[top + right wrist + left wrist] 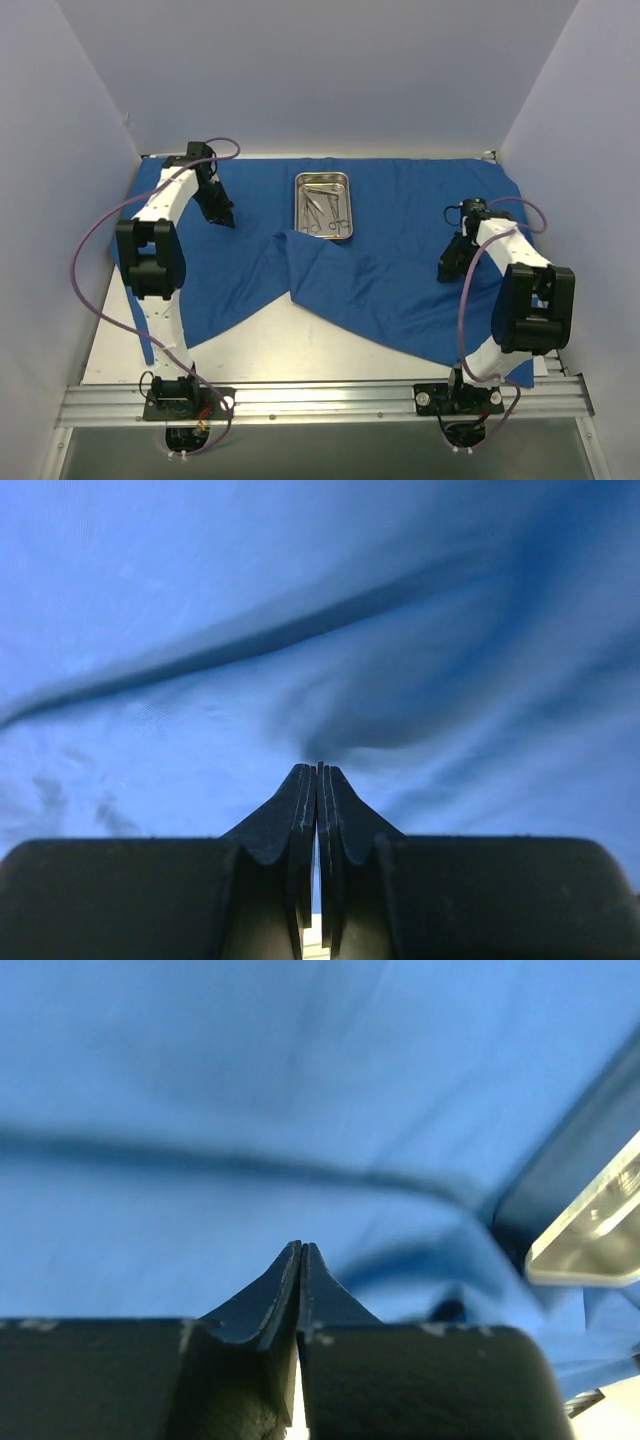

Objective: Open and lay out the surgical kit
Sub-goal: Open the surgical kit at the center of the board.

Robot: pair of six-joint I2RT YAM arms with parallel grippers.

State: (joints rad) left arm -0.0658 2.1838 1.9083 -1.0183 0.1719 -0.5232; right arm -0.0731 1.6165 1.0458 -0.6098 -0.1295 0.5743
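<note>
Pale, plain walls (320, 70) close in a light-topped desk (265, 350), and most of its far half is covered by the royal-blue cloth wrap (400, 270) of the surgical kit. The wrap lies opened out from side to side. Its near edge is uneven: a flap is doubled over near the middle, just in front of the steel tray (322, 180), and bare desk shows in a wedge below it. The tray sits on the cloth at the far centre, long side running away from the arms, with the ring-handled instruments (326, 214) lying loose inside it. None of them has been set out on the cloth.

The left tool (222, 215) is down on the far-left part of the wrap, well to the left of the tray. Its fingers are pressed together with only a hairline between them. Whether a pinch of cloth is caught there cannot be told. The right tool (447, 270) rests on the right part of the wrap, its fingers tight together. In the right wrist view the main crease passes well beyond the fingertips, so it does not seem to be nipping the cloth.

The two tools stand wide apart on opposite sides, probably so the wrap can be drawn flat without disturbing the tray. The doubled flap looks like the next job, ahead of any handling of the instruments.
</note>
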